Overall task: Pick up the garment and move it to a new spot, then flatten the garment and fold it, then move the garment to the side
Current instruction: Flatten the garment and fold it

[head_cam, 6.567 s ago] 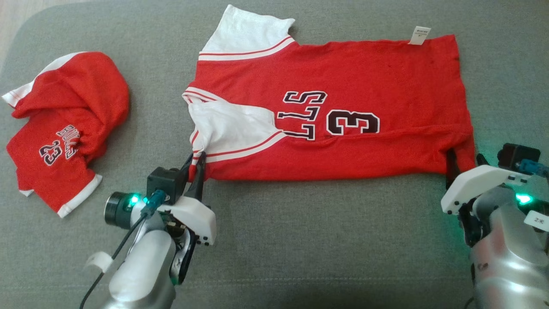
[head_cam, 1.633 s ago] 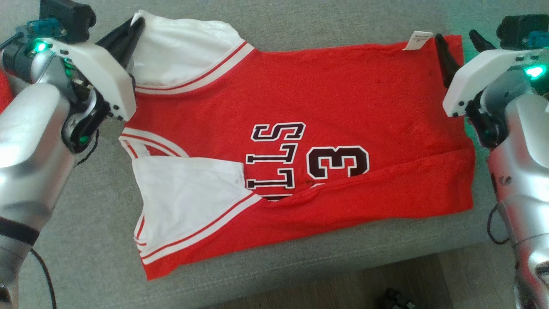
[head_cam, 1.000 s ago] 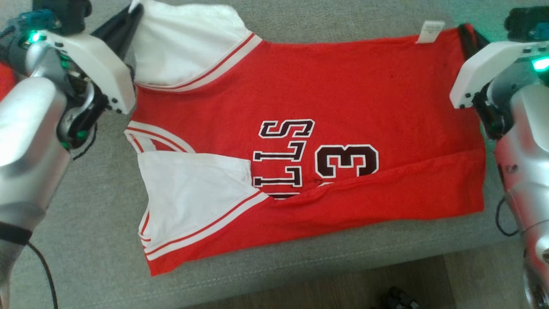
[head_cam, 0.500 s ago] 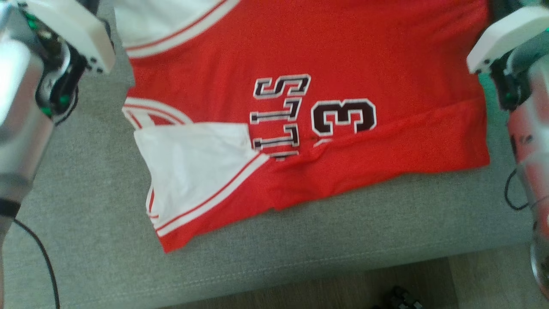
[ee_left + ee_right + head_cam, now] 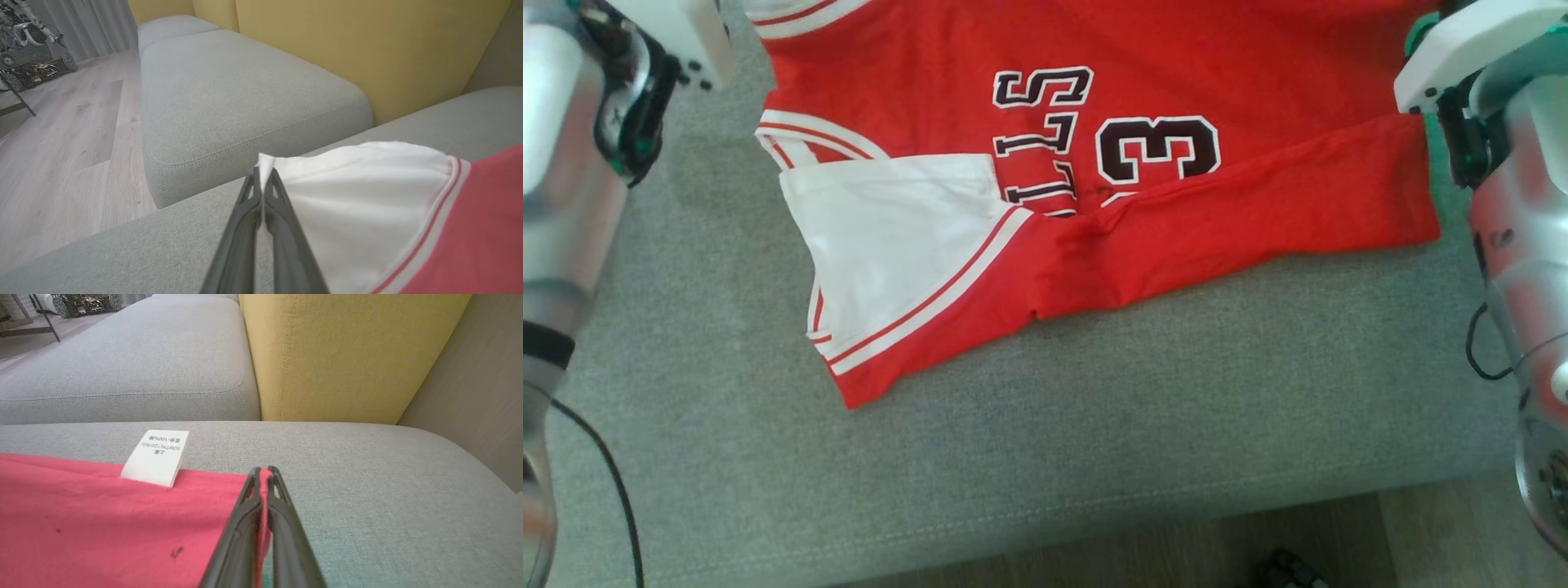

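Garment point(image 5: 915, 57) flat, near edge folded. Your left end effector point(image 5: 261, 174), right end effector point(image 5: 263, 472) clamp far corners; folding, side-move remain.

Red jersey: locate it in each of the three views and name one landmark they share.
Head view: the red jersey spreads across the upper middle, running off the top edge.
Left wrist view: lower right, its white sleeve pinched at the corner in the shut left gripper.
Right wrist view: lower left, its red corner pinched in the shut right gripper, beside the white label.
Shared landmark: the grey cushion under it.
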Motion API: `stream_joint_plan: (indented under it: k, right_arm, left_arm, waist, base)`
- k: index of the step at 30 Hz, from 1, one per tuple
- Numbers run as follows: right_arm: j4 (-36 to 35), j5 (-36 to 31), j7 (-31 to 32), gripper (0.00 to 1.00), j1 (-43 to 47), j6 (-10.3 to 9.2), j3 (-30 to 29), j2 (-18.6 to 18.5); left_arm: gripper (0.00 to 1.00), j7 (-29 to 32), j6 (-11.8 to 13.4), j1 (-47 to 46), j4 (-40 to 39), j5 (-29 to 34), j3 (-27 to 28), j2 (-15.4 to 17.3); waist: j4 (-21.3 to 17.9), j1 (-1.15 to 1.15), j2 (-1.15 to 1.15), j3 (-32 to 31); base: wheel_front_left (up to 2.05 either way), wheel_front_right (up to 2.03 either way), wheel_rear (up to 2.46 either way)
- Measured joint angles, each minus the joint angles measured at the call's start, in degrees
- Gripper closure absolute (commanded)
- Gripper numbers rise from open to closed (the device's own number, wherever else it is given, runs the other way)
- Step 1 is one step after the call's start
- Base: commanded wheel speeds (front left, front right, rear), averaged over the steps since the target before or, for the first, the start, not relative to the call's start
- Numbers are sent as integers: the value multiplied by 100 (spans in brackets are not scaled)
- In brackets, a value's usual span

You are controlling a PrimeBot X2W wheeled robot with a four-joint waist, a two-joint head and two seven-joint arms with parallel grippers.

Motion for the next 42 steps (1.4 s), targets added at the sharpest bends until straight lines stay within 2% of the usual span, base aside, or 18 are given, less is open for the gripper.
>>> stream_joint_plan:
  k: [7,13,20,28,29,30,35,41,42]
  right_arm:
    - [97,79,-202,100,91,0,198,-71]
    - [27,522,-242,100,594,0,599,-223]
    - [-232,1079,-86,100,1094,0,1074,-530]
    - [-708,1731,547,100,1703,0,1752,-947]
    - [-708,1731,547,100,1703,0,1752,-947]
    - [-835,1913,768,100,1861,0,1920,-1072]
    - [-1121,2193,1213,100,2117,0,2224,-1305]
    - [-1519,2572,1719,100,2302,0,2486,-1588]
    - [-1564,2644,1829,56,2323,0,2531,-1627]
  left_arm:
    - [100,-170,-203,448,-143,164,-319,75]
    - [100,-164,-202,993,-671,165,-524,311]
    - [100,180,-87,1724,-1675,102,-702,695]
    - [100,905,200,2577,-3133,26,-1039,1324]
    - [100,905,200,2577,-3133,26,-1039,1324]
    - [100,1107,232,2805,-3475,-42,-1137,1458]
    - [100,1367,390,3159,-3969,-89,-1312,1597]
    - [100,1532,461,3358,-4279,-90,-1483,1629]
    - [100,1555,461,3377,-4290,-92,-1510,1630]
  waist:
    - [41,0,0,-239]
    - [125,0,0,-507]
    - [208,0,0,-865]
    - [345,0,0,-1282]
    - [345,0,0,-1282]
    - [385,0,0,-1360]
    - [444,0,0,-1472]
    - [444,0,0,-1550]
    - [439,0,0,-1562]
  base:
    - [0,0,0]
    - [0,0,0]
    - [0,0,0]
    - [0,0,0]
    - [0,0,0]
    - [0,0,0]
    - [0,0,0]
    - [0,0,0]
    - [0,0,0]
